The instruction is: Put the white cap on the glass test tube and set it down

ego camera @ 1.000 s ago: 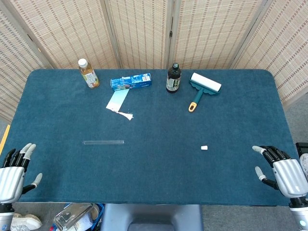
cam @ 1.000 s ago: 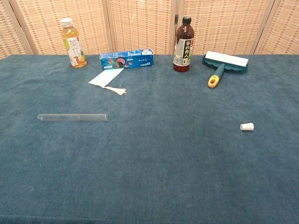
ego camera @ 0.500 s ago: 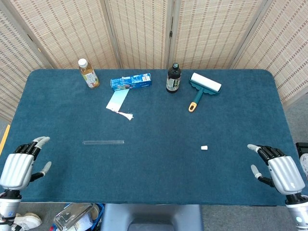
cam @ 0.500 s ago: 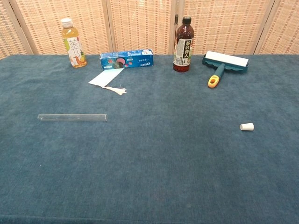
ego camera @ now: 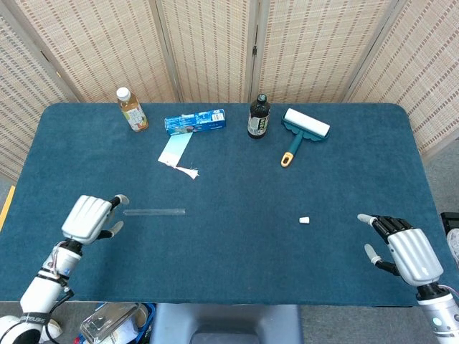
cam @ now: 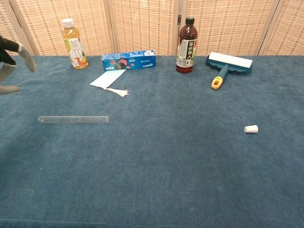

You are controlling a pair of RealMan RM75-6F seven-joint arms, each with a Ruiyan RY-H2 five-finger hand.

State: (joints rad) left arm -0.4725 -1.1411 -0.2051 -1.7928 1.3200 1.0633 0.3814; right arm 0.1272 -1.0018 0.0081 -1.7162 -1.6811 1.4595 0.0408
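Altogether one test tube [ego camera: 154, 211], one cap [ego camera: 304, 220], two bottles [ego camera: 133, 110]

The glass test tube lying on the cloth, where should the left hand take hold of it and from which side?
Probably near its left end. The glass test tube lies flat and sideways on the blue table, and the left hand is just beyond that end. Come from above, fingers closing across the thin width. That leaves the right end free for the white cap.
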